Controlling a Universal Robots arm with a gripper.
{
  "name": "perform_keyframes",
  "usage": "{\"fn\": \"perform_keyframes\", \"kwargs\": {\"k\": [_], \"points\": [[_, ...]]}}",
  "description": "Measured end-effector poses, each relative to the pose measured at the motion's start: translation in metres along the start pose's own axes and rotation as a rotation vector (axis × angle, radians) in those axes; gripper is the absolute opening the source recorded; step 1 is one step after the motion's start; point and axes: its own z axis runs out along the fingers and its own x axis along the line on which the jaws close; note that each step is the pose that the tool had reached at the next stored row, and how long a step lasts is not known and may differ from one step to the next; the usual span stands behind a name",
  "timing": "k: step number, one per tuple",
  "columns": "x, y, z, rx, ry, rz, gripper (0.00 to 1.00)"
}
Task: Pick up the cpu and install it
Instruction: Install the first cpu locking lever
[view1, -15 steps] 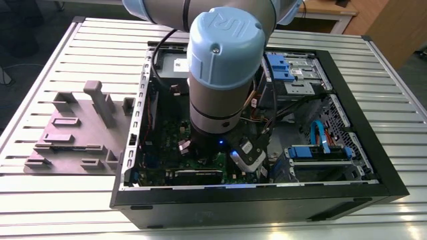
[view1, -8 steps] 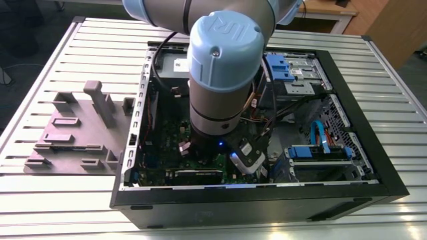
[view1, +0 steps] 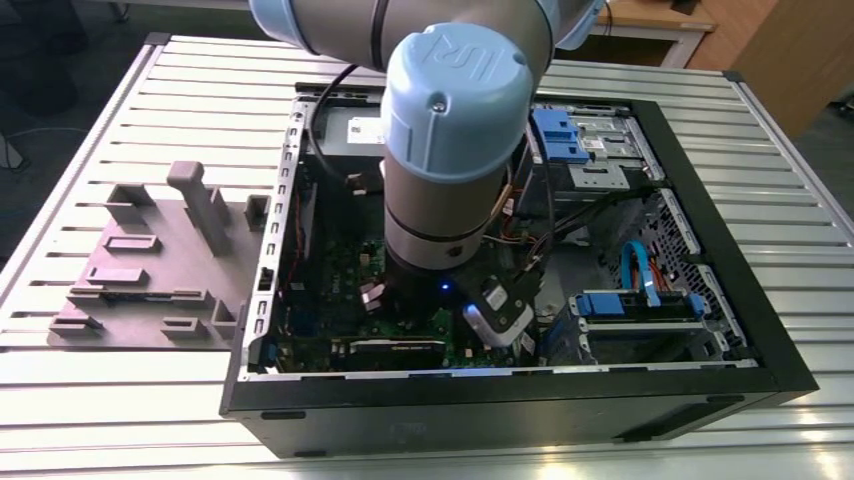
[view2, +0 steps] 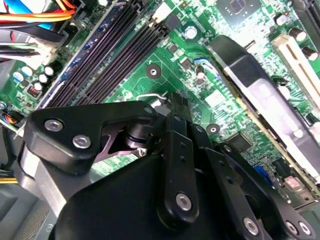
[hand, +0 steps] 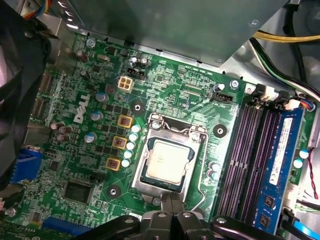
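The cpu (hand: 165, 164) lies flat inside the metal-framed socket (hand: 186, 134) on the green motherboard (hand: 170, 90), silvery top up. In the first wrist view it sits squarely in the frame, edges parallel to the frame's edges; it is square, so no long axis to speak of. It looks already seated, though whether it is fully down in the socket cannot be judged from this angle.

The tool (hand: 171, 202) hangs just beside the socket's near edge, its tips drawn together into 1 narrow point with nothing between them. The cpu lies directly ahead of those tips, across the frame's rim, close but apart. The socket's thin wire lever (hand: 204, 172) runs along the side of the frame towards the 4 dark memory slots (hand: 250, 155).

In the second wrist view the tool's black linkage (view2: 175, 150) blocks the socket; the fingertips probably stand just above the board, but contact is hidden.

In the exterior view the arm (view1: 447, 150) stands near vertical, wrist pointing straight down into the open computer case (view1: 747, 310), which lies on its side on the slatted bench (view1: 160, 400). A grey fixture block (view1: 154, 265) rests on the bench, beside the case on the exterior view's left.
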Motion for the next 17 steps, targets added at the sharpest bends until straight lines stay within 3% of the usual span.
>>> {"fn": "perform_keyframes", "kwargs": {"k": [11,17], "points": [[-0.0041,0.0038,0.0000,0.0001,0.0000,0.000,0.10],[-0.0046,0.0051,-0.0067,-0.0001,-0.0001,0.000,0.10]]}}
